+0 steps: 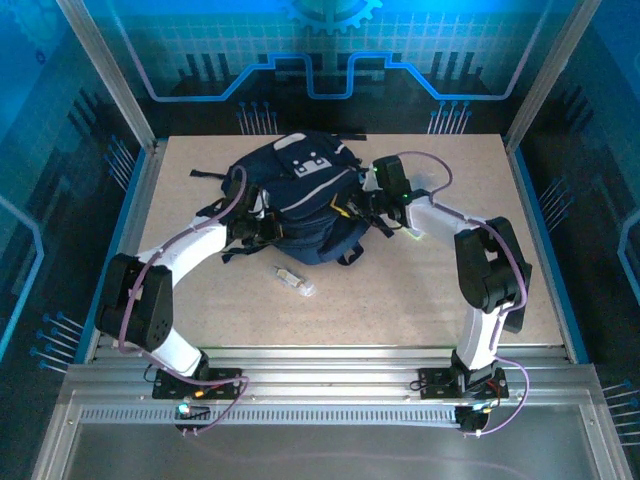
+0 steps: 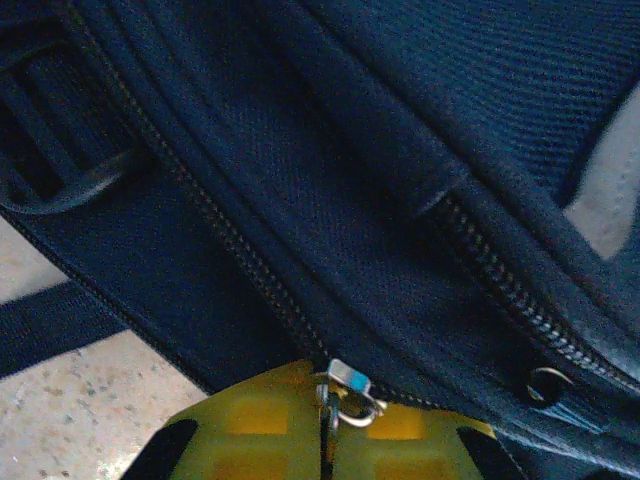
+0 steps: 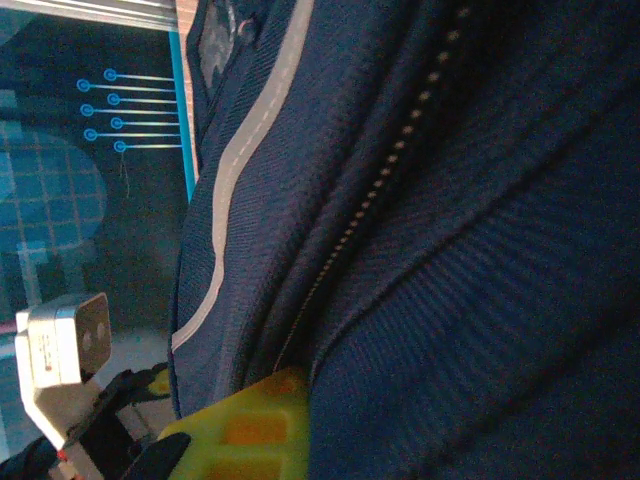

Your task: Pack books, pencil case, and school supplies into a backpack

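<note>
The dark navy backpack lies in the middle of the table, its pale stripe running up the front. My left gripper is at its left lower side. There its yellow fingers are shut on the metal zipper pull at the end of a closed zipper. My right gripper is at the backpack's right side, shut on a fold of navy fabric. One yellow finger shows there and the fabric hides the other. A short clear tube lies on the table in front of the backpack. The books and pencil case are out of view.
Black straps trail from the backpack's left side. The tan table has a raised blue rim and metal posts at the back corners. A white camera block shows past the backpack in the right wrist view.
</note>
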You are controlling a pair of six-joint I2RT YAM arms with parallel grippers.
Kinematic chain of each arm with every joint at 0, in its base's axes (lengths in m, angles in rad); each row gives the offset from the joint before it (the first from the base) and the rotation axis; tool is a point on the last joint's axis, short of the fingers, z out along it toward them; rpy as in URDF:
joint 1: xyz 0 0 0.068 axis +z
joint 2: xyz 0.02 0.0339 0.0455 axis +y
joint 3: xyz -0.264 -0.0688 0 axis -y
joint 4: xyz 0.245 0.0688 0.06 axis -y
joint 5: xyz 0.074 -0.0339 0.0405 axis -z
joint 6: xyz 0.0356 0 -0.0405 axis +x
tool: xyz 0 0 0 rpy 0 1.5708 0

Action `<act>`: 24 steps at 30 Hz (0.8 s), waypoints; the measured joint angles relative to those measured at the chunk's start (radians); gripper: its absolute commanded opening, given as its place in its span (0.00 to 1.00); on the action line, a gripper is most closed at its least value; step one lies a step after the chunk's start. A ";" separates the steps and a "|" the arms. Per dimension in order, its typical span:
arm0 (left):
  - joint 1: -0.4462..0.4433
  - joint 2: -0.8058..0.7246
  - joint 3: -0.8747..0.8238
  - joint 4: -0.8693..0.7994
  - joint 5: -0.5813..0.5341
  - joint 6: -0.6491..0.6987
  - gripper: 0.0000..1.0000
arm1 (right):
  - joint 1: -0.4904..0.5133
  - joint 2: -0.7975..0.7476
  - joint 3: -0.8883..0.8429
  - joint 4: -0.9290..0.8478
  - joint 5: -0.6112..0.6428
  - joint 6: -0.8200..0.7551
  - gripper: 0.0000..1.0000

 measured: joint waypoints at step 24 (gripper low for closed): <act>0.153 0.030 0.079 -0.102 -0.265 0.032 0.78 | 0.027 0.107 0.200 -0.249 -0.040 -0.257 0.66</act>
